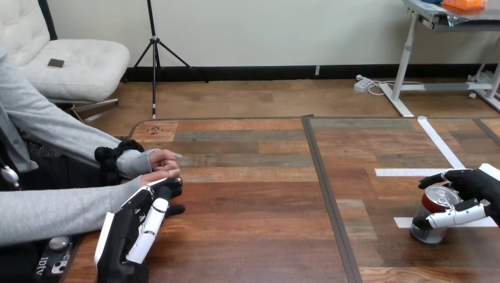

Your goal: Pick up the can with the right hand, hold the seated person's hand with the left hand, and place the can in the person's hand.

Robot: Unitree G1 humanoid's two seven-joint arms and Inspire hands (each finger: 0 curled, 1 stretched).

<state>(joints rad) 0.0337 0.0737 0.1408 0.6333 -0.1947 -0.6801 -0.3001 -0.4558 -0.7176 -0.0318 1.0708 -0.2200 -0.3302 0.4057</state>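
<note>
A silver can (429, 229) with a red top stands upright on the wooden table (253, 200) at the right, on a strip of white tape. My right hand (479, 186) comes in from the right edge and is curled round the can, fingers on its far side and the thumb (454, 215) across its near side. My left hand (138, 227) reaches forward at the lower left, fingers nearly straight. Its fingertips (171, 187) touch the underside of the person's nearer hand (154, 175). The person's other hand (162, 158) rests just behind, loosely closed.
White tape strips (413, 172) mark the right half of the table. A dark seam (329, 194) runs front to back down the middle. The person's grey sleeves (53, 209) lie along the left edge, with a small black device (53, 256) below them.
</note>
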